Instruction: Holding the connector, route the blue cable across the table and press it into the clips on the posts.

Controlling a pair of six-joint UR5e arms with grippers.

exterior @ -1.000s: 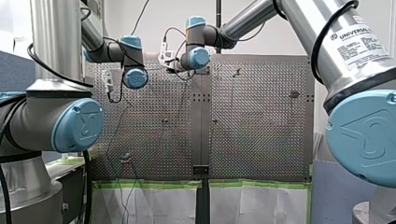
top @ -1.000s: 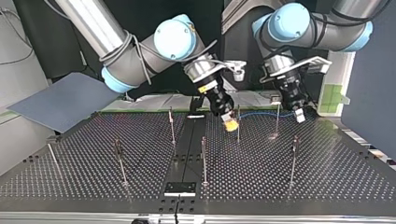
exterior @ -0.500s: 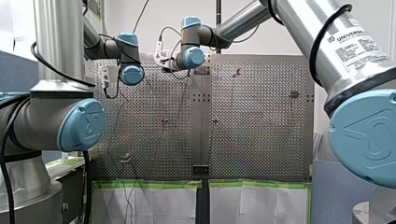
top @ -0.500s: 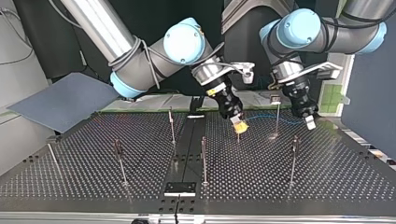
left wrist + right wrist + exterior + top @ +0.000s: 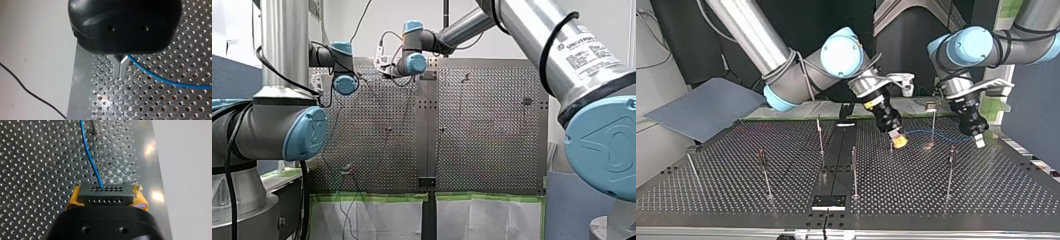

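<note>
Blue cable (image 5: 919, 132) hangs low over the table (image 5: 736, 192) between both grippers, beside a post (image 5: 933, 125) | my right gripper (image 5: 898, 140) clamps the connector (image 5: 105, 194) in yellow pads | my left gripper (image 5: 121, 67), metal fingers together, pinches the cable | step: routing, seemingly nothing clipped yet | next: bring cable onto that post's clip (image 5: 931, 106), press down.

Glare spots fleck the perforated table (image 5: 120, 157) in both wrist views; the top view's backdrop is dark
</note>
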